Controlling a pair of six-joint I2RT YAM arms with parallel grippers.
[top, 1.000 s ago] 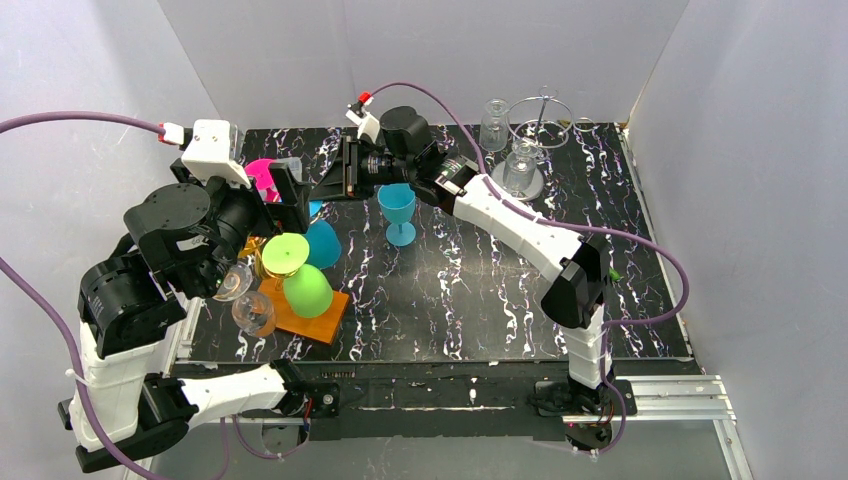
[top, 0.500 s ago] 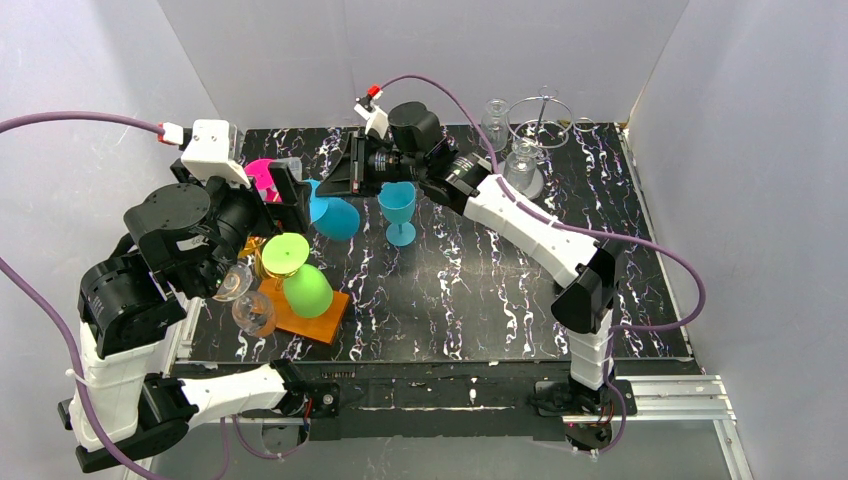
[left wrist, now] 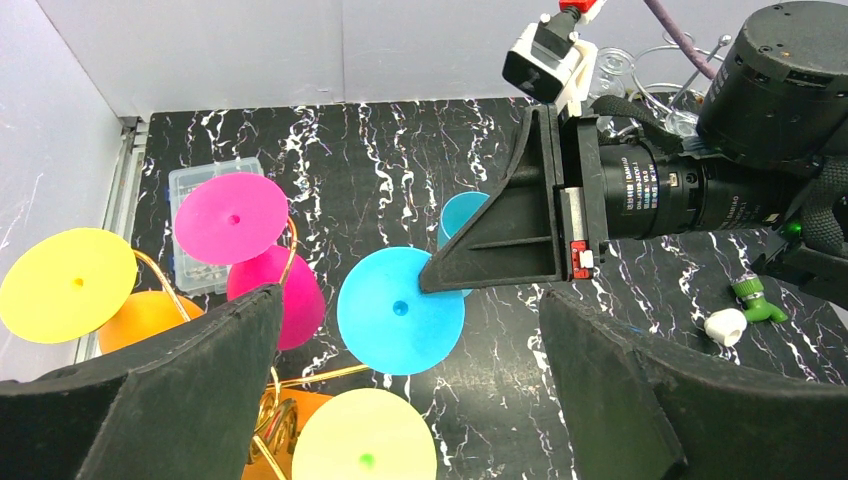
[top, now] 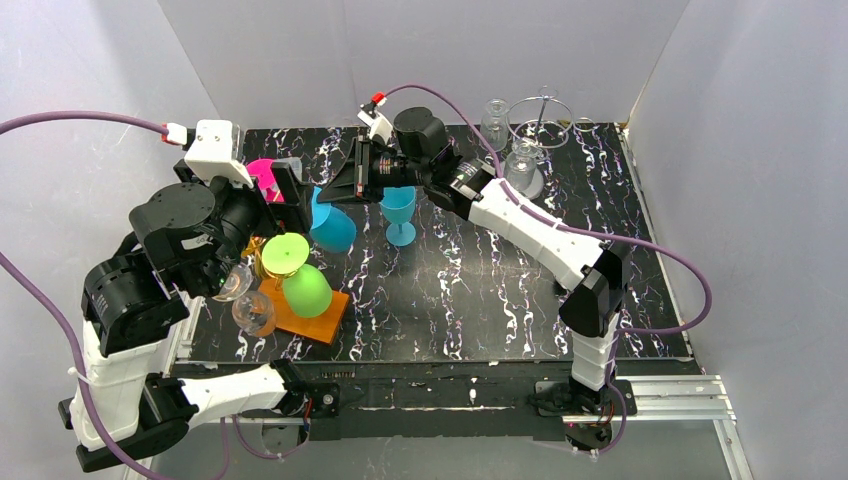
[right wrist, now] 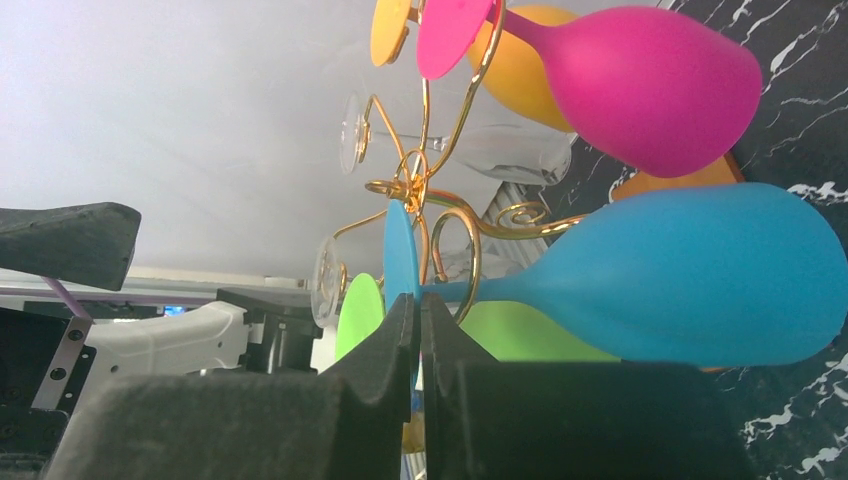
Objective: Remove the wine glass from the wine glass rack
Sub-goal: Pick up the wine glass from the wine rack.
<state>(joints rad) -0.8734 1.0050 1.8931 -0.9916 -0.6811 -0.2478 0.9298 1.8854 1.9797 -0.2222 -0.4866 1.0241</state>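
A gold wire rack (right wrist: 455, 215) on an orange base (top: 312, 320) holds pink (right wrist: 640, 85), green (top: 305, 288), orange and clear glasses upside down. The blue wine glass (right wrist: 690, 275) hangs on it too, its stem running through a gold loop. My right gripper (right wrist: 420, 305) is shut on the edge of this glass's round blue foot (left wrist: 400, 315); it also shows in the top view (top: 340, 188). My left gripper (left wrist: 410, 300) is open and empty, hovering above the rack with the blue foot between and below its fingers.
A second blue glass (top: 400, 212) stands upright on the black marbled table (top: 480, 290) just right of the rack. Clear glasses (top: 522, 165) and a silver wire rack (top: 541, 122) stand at the back right. A clear plastic box (left wrist: 205, 195) lies behind the rack.
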